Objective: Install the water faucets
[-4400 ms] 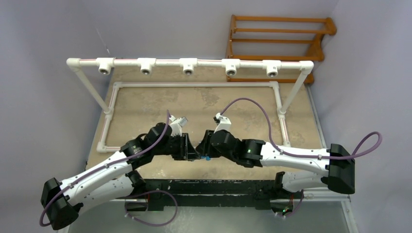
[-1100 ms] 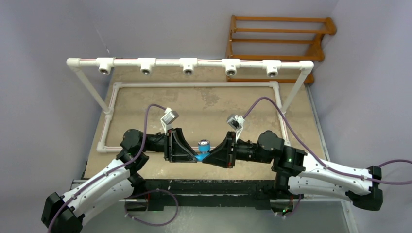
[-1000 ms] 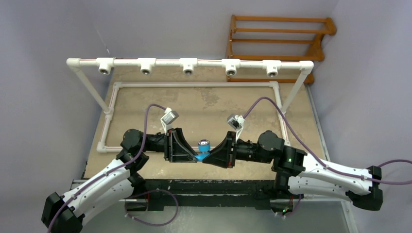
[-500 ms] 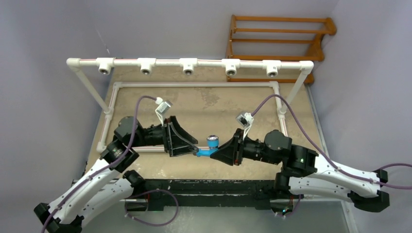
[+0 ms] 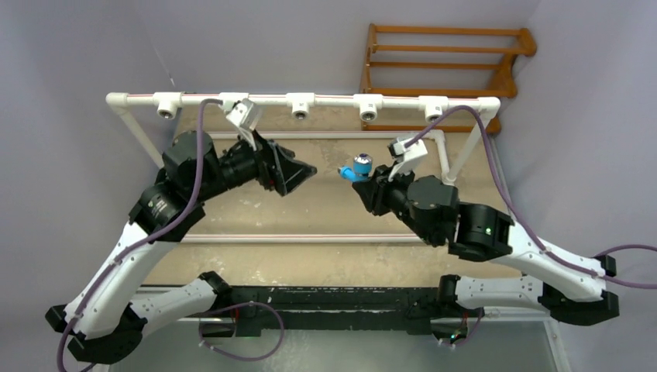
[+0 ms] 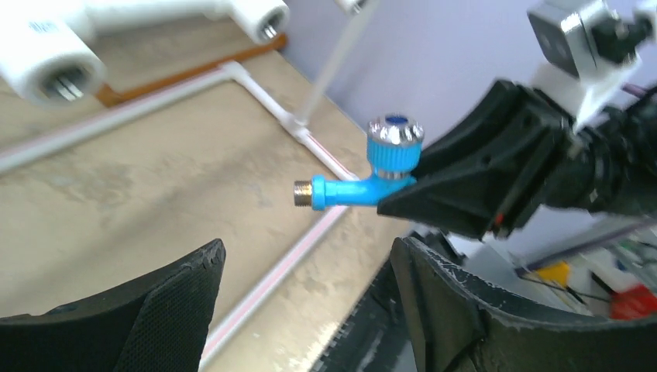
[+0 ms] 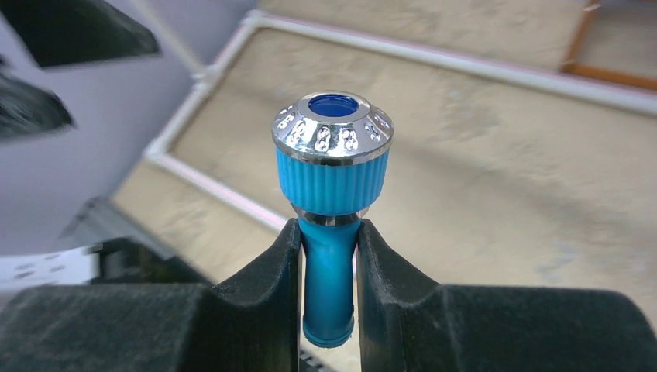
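**Both arms raised over the tabletop (image 5: 310, 209); views from above and from each wrist.**

The right tool (image 7: 328, 236) is closed on the faucet (image 6: 362, 189), a small bright blue plastic tap. Its two dark fingers (image 7: 256, 287) press on either side of the blue stem just below the knob (image 7: 331, 136). The knob is ribbed blue with a silvery, dimpled rim and a blue centre, and it stands upright above the fingertips. The silvery threaded end (image 6: 303, 193) projects sideways from the body, clear of the right tool, and points toward the left arm.

The faucet hangs in the air above the tabletop, in the gap between the two tools and on the near side of the pipe rail (image 5: 333, 101). It touches only the right tool's fingers.

The left tool (image 6: 307, 252) is open. Its jaws stand wide apart with nothing between them, and it faces the threaded end without touching the faucet.

The pipe rail is a white horizontal tube raised on slanted legs at the far edge of the tabletop. It carries five white tee fittings (image 5: 368, 107), each with a socket turned toward the arms; the left wrist camera partly covers the second from the left. A white pipe rectangle (image 5: 310, 239) lies flat on the tabletop beneath both tools. A wooden rack (image 5: 449, 54) stands behind the rail at the far right.
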